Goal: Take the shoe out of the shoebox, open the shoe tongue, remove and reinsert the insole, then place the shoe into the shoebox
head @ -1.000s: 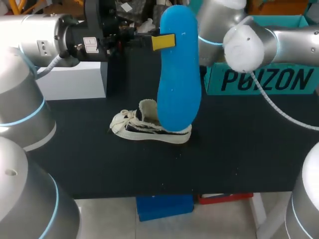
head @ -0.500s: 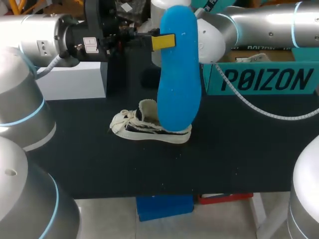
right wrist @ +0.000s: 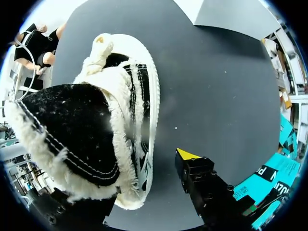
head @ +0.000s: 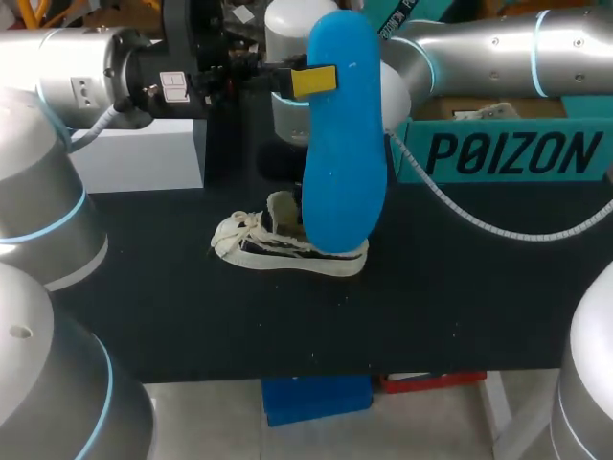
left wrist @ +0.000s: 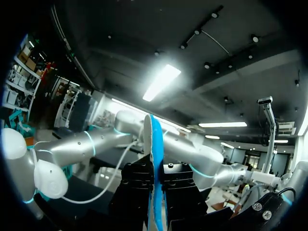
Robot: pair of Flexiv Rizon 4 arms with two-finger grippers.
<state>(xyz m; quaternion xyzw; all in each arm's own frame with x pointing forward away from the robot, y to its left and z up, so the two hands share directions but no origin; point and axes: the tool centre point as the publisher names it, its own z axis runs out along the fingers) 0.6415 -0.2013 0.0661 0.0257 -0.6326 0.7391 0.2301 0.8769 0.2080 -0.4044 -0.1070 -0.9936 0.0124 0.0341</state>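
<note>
Risk of slip: the blue foam insole [head: 345,163] hangs pinched in the left gripper [head: 314,81] above the frayed cream-and-black canvas shoe [head: 287,244] on the table [head: 460,297], which the open, empty right gripper [right wrist: 132,166] may nudge.

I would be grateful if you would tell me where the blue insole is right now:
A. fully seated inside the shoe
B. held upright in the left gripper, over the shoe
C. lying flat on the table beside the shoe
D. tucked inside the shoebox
B: the left gripper is shut on the blue insole, which stands upright with its lower end over the heel of the shoe in the head view.
</note>
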